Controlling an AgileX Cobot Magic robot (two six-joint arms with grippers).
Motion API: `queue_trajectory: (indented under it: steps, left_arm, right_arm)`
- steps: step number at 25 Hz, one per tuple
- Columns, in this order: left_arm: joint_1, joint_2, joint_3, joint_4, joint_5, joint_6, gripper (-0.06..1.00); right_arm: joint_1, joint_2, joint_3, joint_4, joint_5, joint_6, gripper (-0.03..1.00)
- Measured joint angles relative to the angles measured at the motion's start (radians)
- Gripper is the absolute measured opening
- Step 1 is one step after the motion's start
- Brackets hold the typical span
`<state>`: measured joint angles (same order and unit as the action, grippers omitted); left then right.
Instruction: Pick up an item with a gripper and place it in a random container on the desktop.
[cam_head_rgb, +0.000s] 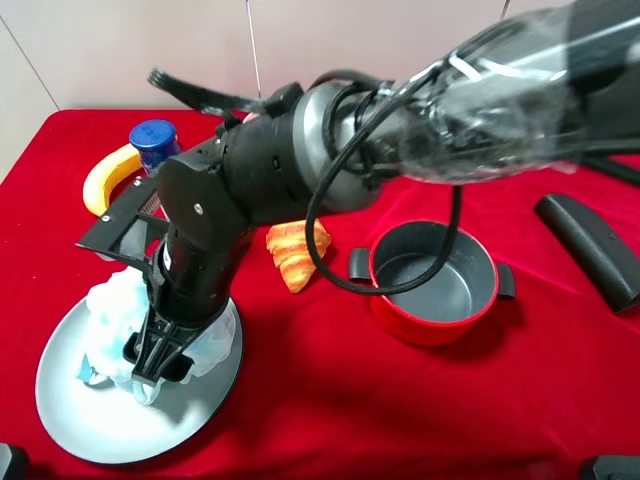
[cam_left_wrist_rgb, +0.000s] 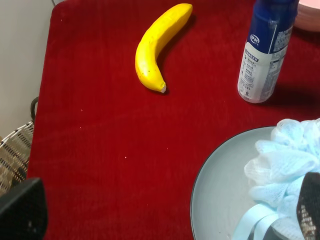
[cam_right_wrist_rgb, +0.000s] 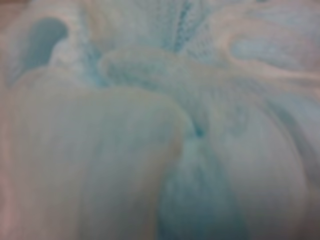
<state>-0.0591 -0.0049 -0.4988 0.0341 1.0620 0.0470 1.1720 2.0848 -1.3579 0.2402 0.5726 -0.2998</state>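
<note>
The light-blue mesh bath pouf (cam_head_rgb: 110, 310) lies on the back part of the round pale grey-blue plate (cam_head_rgb: 90, 430) at the front left. My right arm reaches across to it. The right gripper (cam_head_rgb: 155, 365) points down into the pouf and looks closed on it just above the plate. The right wrist view is filled with blurred blue mesh (cam_right_wrist_rgb: 160, 120). The left wrist view shows the pouf (cam_left_wrist_rgb: 287, 155) on the plate (cam_left_wrist_rgb: 220, 190) with its ribbon loop. Of the left gripper both black fingers show, wide apart.
A banana (cam_head_rgb: 105, 175) and a blue bottle (cam_head_rgb: 153, 143) lie behind the plate. A croissant (cam_head_rgb: 295, 255) lies at the centre, with a red pot (cam_head_rgb: 432, 285) to its right. A black curved bar (cam_head_rgb: 590, 250) lies at the far right.
</note>
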Motion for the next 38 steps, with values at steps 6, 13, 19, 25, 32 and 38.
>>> queue_trajectory:
  steps: [6, 13, 19, 25, 32, 38]
  left_arm:
    - [0.0, 0.0, 0.0, 0.0, 0.0, 0.0, 0.99]
    - [0.0, 0.0, 0.0, 0.0, 0.0, 0.0, 0.99]
    - [0.0, 0.0, 0.0, 0.0, 0.0, 0.0, 0.99]
    - [0.0, 0.0, 0.0, 0.0, 0.0, 0.0, 0.99]
    - [0.0, 0.0, 0.0, 0.0, 0.0, 0.0, 0.99]
    - [0.0, 0.0, 0.0, 0.0, 0.0, 0.0, 0.99]
  right_arm:
    - [0.002, -0.076, -0.001, -0.047, 0.09, 0.0, 0.69]
    - [0.002, -0.163, -0.003, -0.091, 0.306, 0.0, 0.69]
    - [0.002, -0.241, -0.003, -0.148, 0.507, 0.0, 0.69]
    - [0.002, -0.306, -0.004, -0.175, 0.625, 0.0, 0.69]
    - [0.002, -0.4, 0.081, -0.181, 0.641, 0.0, 0.69]
    - [0.002, -0.529, 0.246, -0.181, 0.651, 0.0, 0.69]
